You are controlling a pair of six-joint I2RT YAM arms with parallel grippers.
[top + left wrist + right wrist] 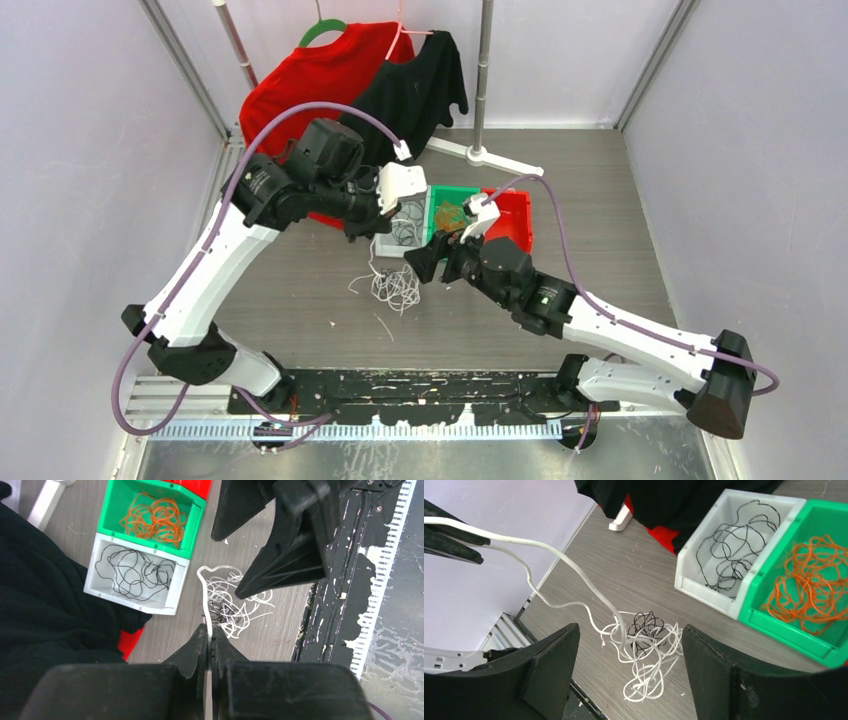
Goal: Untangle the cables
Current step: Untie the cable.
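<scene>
From above, your left fingers (366, 226) hang at the near corner of the white bin (405, 222), but the wrist body covers most of them, so you can't read their state here. The right fingers (424, 262) sit just to their right, dark against dark, and their gap is unclear too. The tangle (394, 288) of pale cables lies on the counter (300, 290) below both, on the near side of the bins. The right wrist hides part of the green bin (452, 205).

Left wrist view: your left fingers are closed tight, pinching the white cable (206, 615) that rises out of the tangle. The right fingers cover the tangle's far edge. The black cables (132, 572) in the white bin and the orange cables (155, 517) in the green one show plainly. A black cloth (40, 615) hangs beside the white bin.

Right wrist view: your right fingers stand wide apart, holding nothing, with the tangle on the counter between them. A black cord (648, 625) is knotted into its middle. The white cable runs up, bent and wavy, to the left fingers, which are cut off at the frame edge. The green bin is cropped on the right.
</scene>
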